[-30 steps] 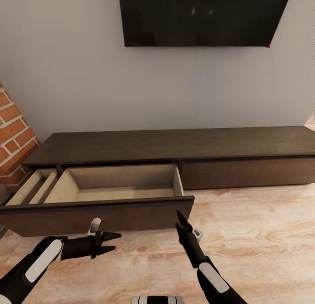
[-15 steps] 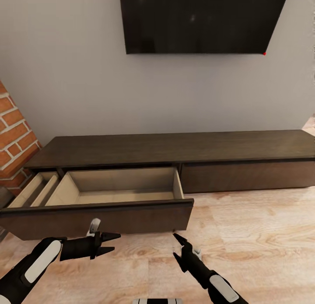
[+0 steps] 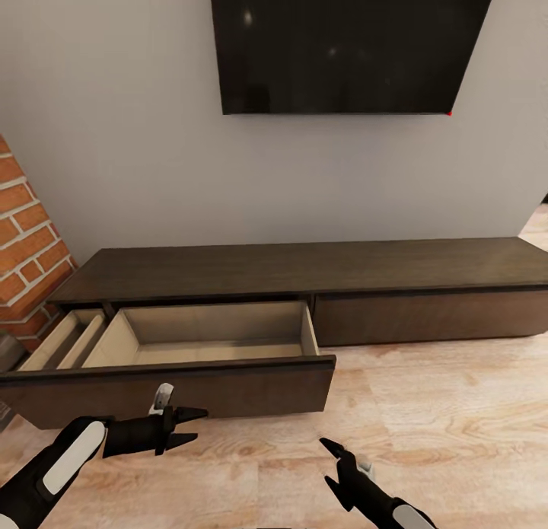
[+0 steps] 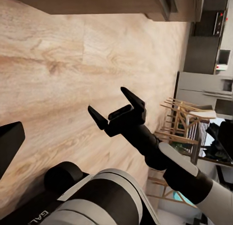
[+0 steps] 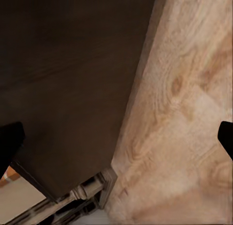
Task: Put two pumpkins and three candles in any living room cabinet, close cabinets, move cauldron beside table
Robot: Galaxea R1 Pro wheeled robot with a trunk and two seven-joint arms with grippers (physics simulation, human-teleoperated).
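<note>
Cabinet (image 3: pixel 304 266) against the wall, its left drawer (image 3: pixel 205 339) pulled out empty; left gripper (image 3: pixel 185 427) and right gripper (image 3: pixel 339 464) both open, unloaded, just before its rigid handleless front—grab the top edge.

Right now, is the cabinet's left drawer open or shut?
Open: the cabinet has its left drawer pulled out, its pale inside showing and nothing visible in it.

A living room is showing: a wall TV (image 3: pixel 350 46) hanging over a low cabinet (image 3: pixel 304 266), wood floor (image 3: pixel 457 407), brick (image 3: pixel 27 247).
</note>
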